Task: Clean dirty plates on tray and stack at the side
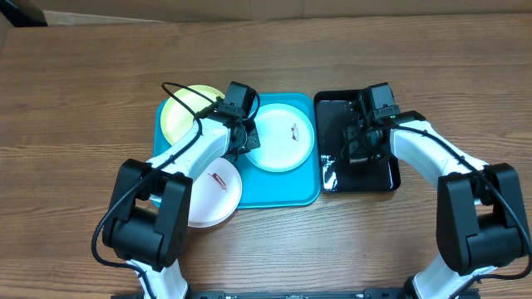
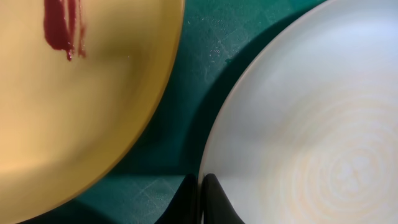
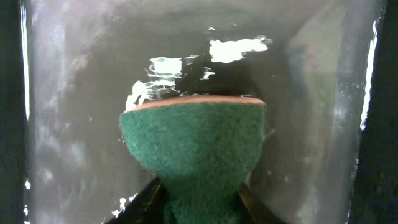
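Left hand [image 2: 199, 198]: fingers pressed together, the pale blue plate's rim between them. The tips sit low over the large turquoise rectangular plastic tray [image 1: 287, 187], right at the rim of the round pale blue plate [image 1: 278, 149].

- The pale blue plate lies flat in the tray on the right of this hand, with a small reddish smudge on its far side.
- The round yellow-green plate [image 1: 183, 116] lies on the left of this hand. It has a dark red smear, and its edge hangs over the tray's far left corner.
- A strip of bare tray floor runs between those two plates, straight ahead of the fingertips.
- The round white plate [image 1: 208, 203] is behind this hand, beside my forearm. It has a red smudge and lies half on the tray's near left rim, half over the wooden counter [image 1: 83, 83].

Right hand [image 3: 199, 200]: pinching a green scouring sponge [image 3: 193, 143] that has a thin orange layer along its far edge.

- The sponge sticks out ahead of the fingers.
- The hand and sponge are over the small glossy black tray [image 1: 382, 170], which touches the turquoise tray's right side.
- The black tray's floor ahead of the sponge looks wet, with white glints or foam.
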### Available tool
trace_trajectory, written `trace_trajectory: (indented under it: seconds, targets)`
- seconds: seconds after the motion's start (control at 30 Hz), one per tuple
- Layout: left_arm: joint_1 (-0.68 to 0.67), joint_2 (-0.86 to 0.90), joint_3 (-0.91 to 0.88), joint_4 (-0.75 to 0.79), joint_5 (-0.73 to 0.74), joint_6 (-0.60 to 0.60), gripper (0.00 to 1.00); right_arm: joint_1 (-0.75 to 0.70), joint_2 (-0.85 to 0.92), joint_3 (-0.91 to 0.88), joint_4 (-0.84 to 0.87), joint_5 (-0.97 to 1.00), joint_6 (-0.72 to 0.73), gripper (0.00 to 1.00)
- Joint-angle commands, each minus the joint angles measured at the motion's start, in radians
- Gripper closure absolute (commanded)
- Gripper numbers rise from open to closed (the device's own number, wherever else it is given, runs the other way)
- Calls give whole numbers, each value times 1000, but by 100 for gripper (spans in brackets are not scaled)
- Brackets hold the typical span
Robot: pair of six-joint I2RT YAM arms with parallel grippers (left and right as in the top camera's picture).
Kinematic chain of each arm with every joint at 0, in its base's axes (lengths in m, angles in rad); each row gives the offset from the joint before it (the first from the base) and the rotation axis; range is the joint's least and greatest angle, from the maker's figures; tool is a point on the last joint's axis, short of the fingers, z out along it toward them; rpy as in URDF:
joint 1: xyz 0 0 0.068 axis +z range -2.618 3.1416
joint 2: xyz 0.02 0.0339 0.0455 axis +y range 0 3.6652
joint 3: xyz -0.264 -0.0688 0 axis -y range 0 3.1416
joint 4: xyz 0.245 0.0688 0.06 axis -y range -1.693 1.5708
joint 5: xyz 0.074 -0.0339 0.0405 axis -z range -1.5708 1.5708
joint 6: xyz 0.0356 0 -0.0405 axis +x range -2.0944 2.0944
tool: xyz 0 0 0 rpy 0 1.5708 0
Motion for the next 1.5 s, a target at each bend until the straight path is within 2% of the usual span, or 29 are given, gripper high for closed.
trace_trajectory:
  seconds: [0.0,0.03,0.27,0.47,0.7,1.47]
  targets:
    - [7,13,-7,-10,-17,10,96,3,-34,-3,9,13,7,87]
    - [7,13,-7,-10,-17,10,96,3,-34,0,8,12,7,96]
    - [7,13,-7,-10,-17,10,96,3,-66,94,-93,-119,7,96]
    - [7,13,-7,-10,-17,10,96,3,-157,167,-180,-113,7,96]
    - [7,13,-7,-13,-18,10,96,4,-262,173,-209,-55,7,96]
    - [12,12,-7,-41,-41,9,96,4,-264,173,-252,-89,8,96]
